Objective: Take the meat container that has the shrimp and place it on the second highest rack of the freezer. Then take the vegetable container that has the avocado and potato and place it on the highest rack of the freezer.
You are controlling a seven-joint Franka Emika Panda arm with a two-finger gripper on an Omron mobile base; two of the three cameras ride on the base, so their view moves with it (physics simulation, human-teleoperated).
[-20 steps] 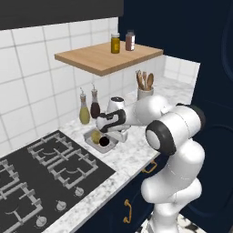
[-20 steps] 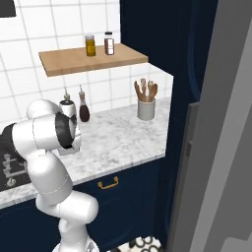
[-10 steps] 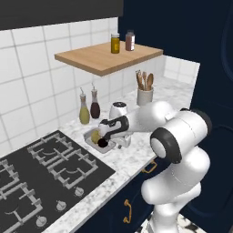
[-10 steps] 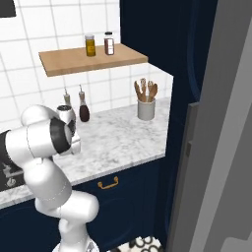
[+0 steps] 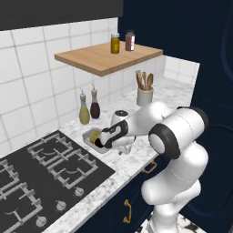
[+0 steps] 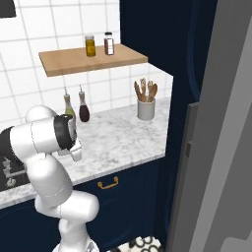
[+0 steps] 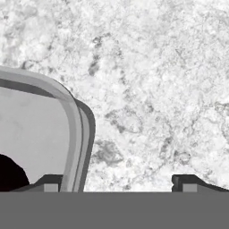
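— Largest item first?
— Tall pale grey freezer (image 6: 224, 123), door swung open at the right of the right base view, well apart from the work. Presumably open to receive the tray.
— Work surface?
— White veined marble counter (image 5: 136, 154), running beside a black gas hob (image 5: 50, 168).
— Task item?
— Small shallow white rectangular vegetable container (image 5: 89, 135), flat on that counter between the hob and two glass bottles (image 5: 89, 107). Holds a yellowish potato (image 5: 94, 135) and a dark avocado (image 5: 98, 143).
— Gripper?
— Dark two-finger gripper (image 7: 118, 184), lowered over a corner of the tray. Fingertips (image 7: 50, 182) spread wide, nothing clamped. Rounded rim wall (image 7: 76, 134) standing between them, just beside one tip. Judged as set astride the wall so that closing pinches it.
— Risk?
— Thin edge grip. Likely to tilt on lifting, with loose contents free to roll.
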